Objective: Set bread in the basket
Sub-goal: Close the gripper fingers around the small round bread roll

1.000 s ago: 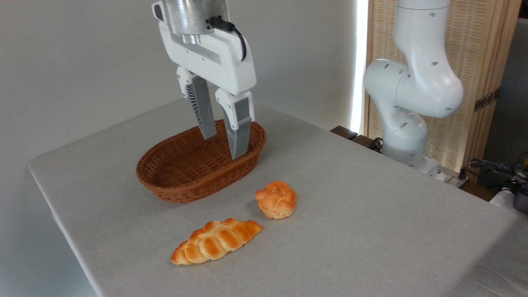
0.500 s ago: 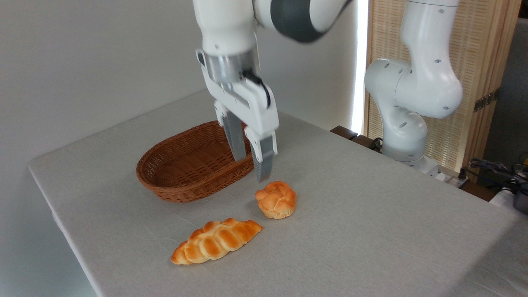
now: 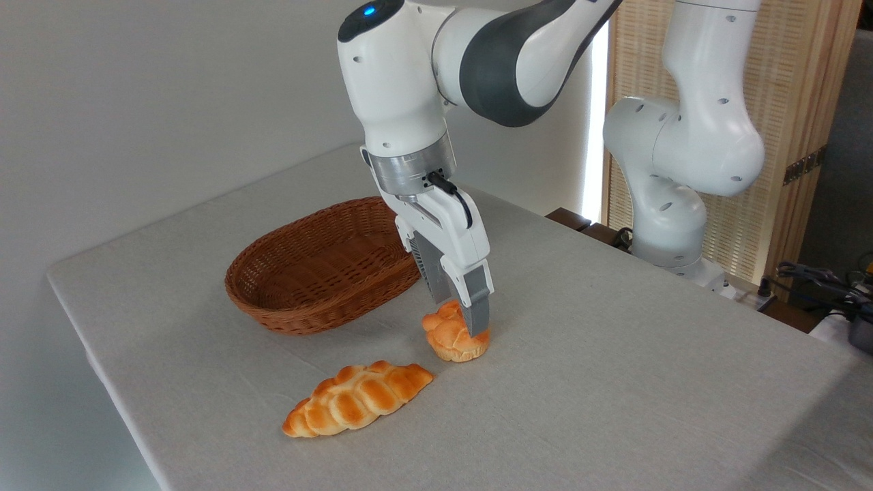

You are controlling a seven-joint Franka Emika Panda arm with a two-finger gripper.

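A pale grey cloth covers the table (image 3: pixel 614 382), and the bread (image 3: pixel 447 337) serves as the marker for everything on it. Nearest the camera, in front of the bread and to its left, lies a long braided loaf (image 3: pixel 357 397), with a strip of bare cloth between the two. The bread itself sits on the cloth, outside the basket. The gripper (image 3: pixel 462 308) is down over it, fingers spread to either side of the bun (whether the pads press it I cannot tell). Right of the bread the cloth runs bare toward the table's right edge. Behind the bread and to its left rests the basket (image 3: pixel 300 300), nothing visible inside it, close to the bun but apart. Farther back, right of the bread, stands the arm's white base (image 3: pixel 672 225) before a slatted wooden screen (image 3: pixel 791 102); a plain wall (image 3: pixel 136 102) closes the left.
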